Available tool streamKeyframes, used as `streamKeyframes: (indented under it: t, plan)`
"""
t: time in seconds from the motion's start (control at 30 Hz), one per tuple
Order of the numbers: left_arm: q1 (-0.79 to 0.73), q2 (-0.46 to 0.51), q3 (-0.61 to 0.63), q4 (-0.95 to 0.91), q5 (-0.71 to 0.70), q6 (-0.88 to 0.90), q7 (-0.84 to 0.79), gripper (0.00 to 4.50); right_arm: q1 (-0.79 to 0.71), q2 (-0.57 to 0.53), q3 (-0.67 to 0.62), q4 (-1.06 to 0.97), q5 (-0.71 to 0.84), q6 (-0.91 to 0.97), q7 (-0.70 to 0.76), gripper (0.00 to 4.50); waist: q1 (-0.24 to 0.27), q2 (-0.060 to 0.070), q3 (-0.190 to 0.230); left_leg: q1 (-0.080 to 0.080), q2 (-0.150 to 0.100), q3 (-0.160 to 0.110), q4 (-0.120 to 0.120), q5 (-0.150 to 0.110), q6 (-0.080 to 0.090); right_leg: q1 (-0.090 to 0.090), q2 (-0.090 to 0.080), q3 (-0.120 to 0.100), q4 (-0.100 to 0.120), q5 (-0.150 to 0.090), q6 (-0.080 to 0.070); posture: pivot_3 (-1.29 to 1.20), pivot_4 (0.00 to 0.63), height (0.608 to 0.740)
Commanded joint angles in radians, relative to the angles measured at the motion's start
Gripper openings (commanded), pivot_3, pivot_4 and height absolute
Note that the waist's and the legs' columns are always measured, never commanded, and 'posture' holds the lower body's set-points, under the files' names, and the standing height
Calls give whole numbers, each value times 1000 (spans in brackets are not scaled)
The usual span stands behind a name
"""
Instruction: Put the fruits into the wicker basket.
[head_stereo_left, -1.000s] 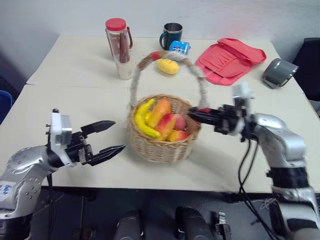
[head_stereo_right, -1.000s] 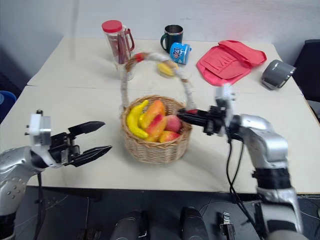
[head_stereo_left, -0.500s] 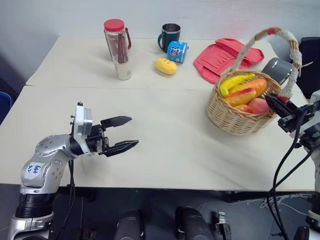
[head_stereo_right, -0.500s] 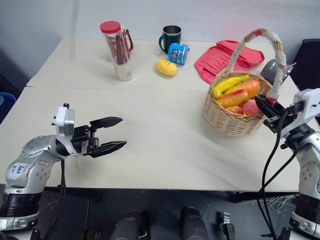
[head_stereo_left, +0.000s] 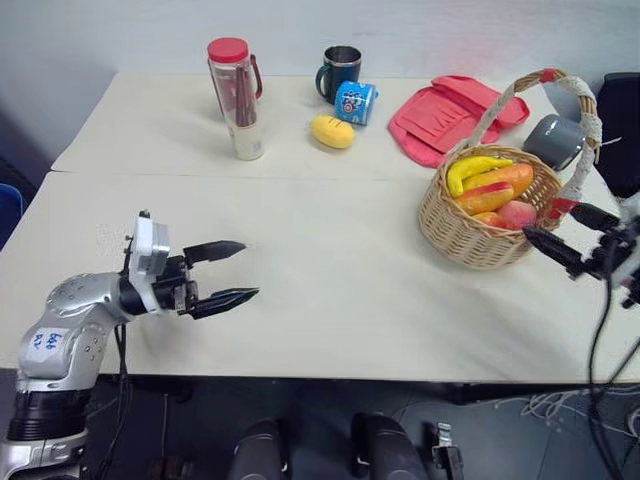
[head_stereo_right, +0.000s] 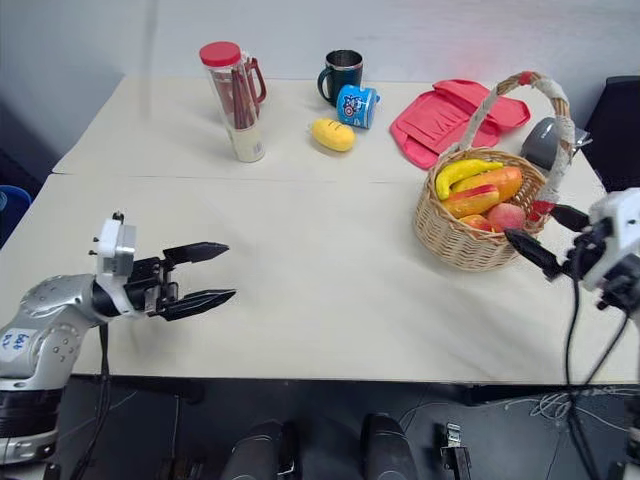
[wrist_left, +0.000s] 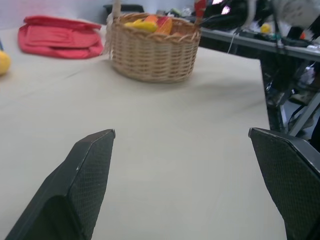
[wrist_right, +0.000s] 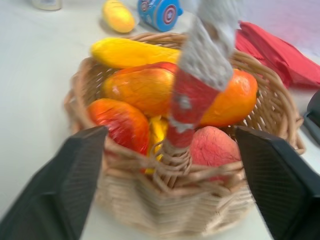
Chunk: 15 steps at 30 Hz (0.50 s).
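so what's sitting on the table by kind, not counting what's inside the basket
wicker basket: 1
loose fruit, a yellow lemon: 1
dark mug: 1
blue can, on its side: 1
clear bottle with red lid: 1
red pouch: 1
grey object behind the basket, kind unclear: 1
total: 7

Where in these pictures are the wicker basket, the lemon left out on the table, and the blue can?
wicker basket (head_stereo_left: 480, 238): left eye view, on its woven front wall.
lemon (head_stereo_left: 333, 131): left eye view, middle of its yellow skin.
blue can (head_stereo_right: 356, 105): right eye view, on its printed side.
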<state>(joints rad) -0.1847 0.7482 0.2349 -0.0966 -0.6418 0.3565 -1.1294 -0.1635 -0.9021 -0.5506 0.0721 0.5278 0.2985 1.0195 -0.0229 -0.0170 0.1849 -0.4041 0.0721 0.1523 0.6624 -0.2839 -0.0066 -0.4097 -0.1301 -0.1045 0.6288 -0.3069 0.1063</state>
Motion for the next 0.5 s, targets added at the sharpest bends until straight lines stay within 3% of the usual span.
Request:
streamKeyframes:
  t: [0.03, 0.2, 0.5]
  plan:
    - [93, 20, 47, 18, 84, -117, -9, 4500, 120, -40, -61, -71, 32, -68, 163, 4469, -1, 0, 0, 0, 0, 0, 0, 0, 0, 0, 0, 0, 0, 0, 0, 0, 150, 740]
    - [203, -5, 87, -30, 163, -219, 77, 4500, 321, 9, 44, -190, 18, -233, 378, 4469, -3, 0, 0, 1, 1, -4, -1, -2, 0, 0, 0, 0, 0, 0, 0, 0, 150, 740]
    - [354, -73, 102, -129, 247, -314, 205, 4500, 135, 244, 311, -59, -115, -507, 304, 4469, -5, -1, 0, 4, 2, -6, 0, -3, 1, 1, -1, 1, 1, 2, 0, 0, 150, 740]
